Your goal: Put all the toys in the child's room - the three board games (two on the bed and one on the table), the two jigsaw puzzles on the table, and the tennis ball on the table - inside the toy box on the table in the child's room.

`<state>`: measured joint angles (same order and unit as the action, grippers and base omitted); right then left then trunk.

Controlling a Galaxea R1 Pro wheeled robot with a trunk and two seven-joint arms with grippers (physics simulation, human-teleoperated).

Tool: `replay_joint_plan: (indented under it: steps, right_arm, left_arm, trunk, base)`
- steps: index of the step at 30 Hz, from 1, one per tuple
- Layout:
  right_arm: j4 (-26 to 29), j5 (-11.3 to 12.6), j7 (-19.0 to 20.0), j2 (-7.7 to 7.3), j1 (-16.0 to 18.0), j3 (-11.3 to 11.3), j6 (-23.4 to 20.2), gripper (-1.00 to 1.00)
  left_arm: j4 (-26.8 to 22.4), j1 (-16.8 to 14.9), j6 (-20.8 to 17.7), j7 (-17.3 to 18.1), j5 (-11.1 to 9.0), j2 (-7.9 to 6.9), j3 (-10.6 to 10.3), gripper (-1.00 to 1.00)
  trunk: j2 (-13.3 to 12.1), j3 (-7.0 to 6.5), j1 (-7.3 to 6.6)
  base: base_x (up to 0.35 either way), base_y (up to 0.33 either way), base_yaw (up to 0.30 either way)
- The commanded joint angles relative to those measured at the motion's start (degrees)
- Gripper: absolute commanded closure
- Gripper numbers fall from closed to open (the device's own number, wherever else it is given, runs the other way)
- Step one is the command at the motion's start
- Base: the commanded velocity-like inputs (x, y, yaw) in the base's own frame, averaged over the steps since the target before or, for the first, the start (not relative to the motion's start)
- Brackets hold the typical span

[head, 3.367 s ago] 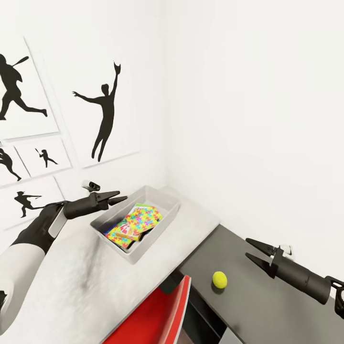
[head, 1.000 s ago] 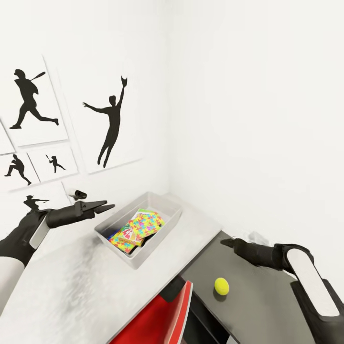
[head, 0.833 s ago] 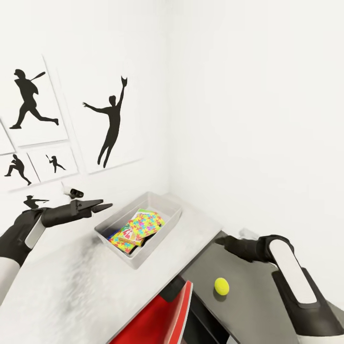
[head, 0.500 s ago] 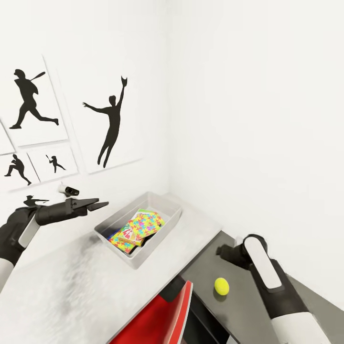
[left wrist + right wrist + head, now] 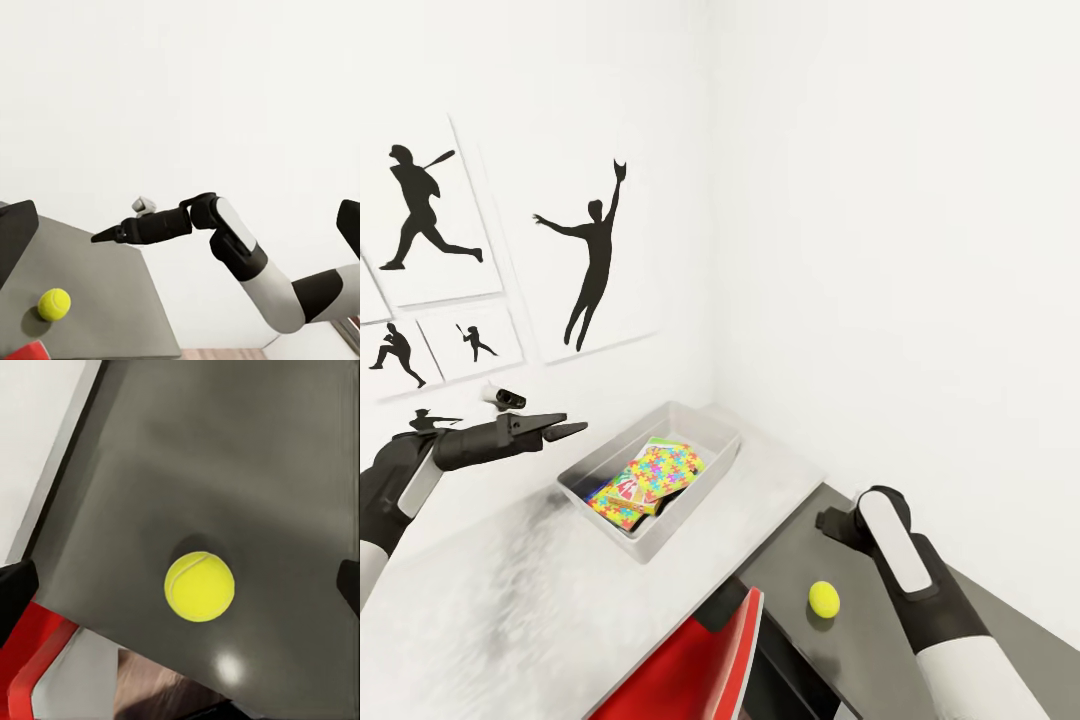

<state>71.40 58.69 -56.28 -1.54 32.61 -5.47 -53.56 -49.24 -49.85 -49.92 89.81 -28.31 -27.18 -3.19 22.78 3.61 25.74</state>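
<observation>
The tennis ball [image 5: 823,598] lies alone on the dark grey lower part of the table [image 5: 880,655], near its front edge. In the right wrist view the tennis ball [image 5: 199,586] sits centred between my right gripper's two widely parted fingertips [image 5: 15,589], below them and not touched. In the left wrist view the right gripper [image 5: 102,237] hovers above the dark top, up and to the side of the ball [image 5: 54,304]. The toy box [image 5: 615,525] stands on the light grey top with a jigsaw puzzle [image 5: 658,468] lying on printed boxes inside. My left gripper [image 5: 575,430] hangs open and empty beside the box's left rim.
A red chair back [image 5: 695,655] rises at the table's front edge, close to the ball, with a red chair edge [image 5: 30,660] beside the dark top. White walls close off the corner behind the toy box. Black sports silhouette pictures [image 5: 595,255] hang at left.
My right arm has swung in from the right and folded, bringing its open gripper over the dark top above the ball. The left gripper drew back slightly from the toy box. The ball stayed put.
</observation>
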Motion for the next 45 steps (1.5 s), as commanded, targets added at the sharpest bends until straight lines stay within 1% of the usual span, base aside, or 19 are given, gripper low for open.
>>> replay_joint_plan:
  steps: [1,4,8,13,16,20,29,40,45]
  right_arm:
    - [-0.30,0.03,-0.59,-0.02,0.14,-0.17,-0.15,-1.00]
    - [-0.90,-0.65,-0.59,0.24,0.23,-0.44,0.45,-1.00]
    - [-1.02,-0.92,-0.59,0.28,0.25,-1.96,2.94,-1.00]
    - [-2.65,-1.02,-0.59,0.20,0.29,-2.63,3.92,-1.00]
    - [-3.36,-1.03,-0.59,0.22,0.33,-2.67,3.98,-1.00]
    - [-3.63,-1.03,-0.59,0.19,0.34,-2.69,3.99,-1.00]
    - [-3.90,-1.03,-0.59,0.17,0.35,-2.70,4.01,-1.00]
    - [-5.21,-1.06,-0.59,0.21,0.39,-2.63,4.08,-1.00]
    - [-5.70,-1.05,-0.52,0.08,0.43,-2.66,4.79,-1.00]
  left_arm:
    - [0.02,-0.08,-0.61,0.17,-0.18,-0.07,-0.21,-1.00]
    - [0.02,-0.07,-0.67,0.12,-0.19,-0.04,-0.14,-1.00]
    - [-0.50,-0.12,-1.24,0.11,-0.19,-0.03,-0.14,-1.00]
    - [-7.24,-0.18,-6.11,-0.32,-0.09,-0.41,0.09,-1.00]
    - [-9.87,-0.27,-7.40,-0.37,-0.13,-0.96,0.55,-1.00]
    - [-10.67,-0.39,-7.80,-0.37,-0.16,-1.16,1.10,-1.00]
    - [-10.91,-0.42,-7.86,-0.39,-0.16,-1.13,1.25,-1.00]
    - [-11.06,-0.42,-7.82,-0.42,-0.16,-1.05,1.25,-1.00]
    - [-11.13,-0.42,-7.76,-0.42,-0.16,-1.04,1.21,-1.00]
  trunk:
    - [0.14,0.14,0.04]
    - [0.14,0.14,0.04]
    - [0.14,0.14,0.04]
    - [0.14,0.14,0.04]
    - [0.14,0.14,0.04]
    - [0.14,0.14,0.04]
    - [0.14,0.37,0.04]
    - [0.14,1.30,0.04]
    - [0.14,1.76,0.04]
  base:
    - [0.000,0.000,0.000]
    - [0.000,0.000,0.000]
    - [0.000,0.000,0.000]
    - [0.000,0.000,0.000]
    - [0.000,0.000,0.000]
    - [0.000,0.000,0.000]
    - [0.000,0.000,0.027]
    - [0.000,0.000,0.064]
    - [0.000,0.000,0.066]
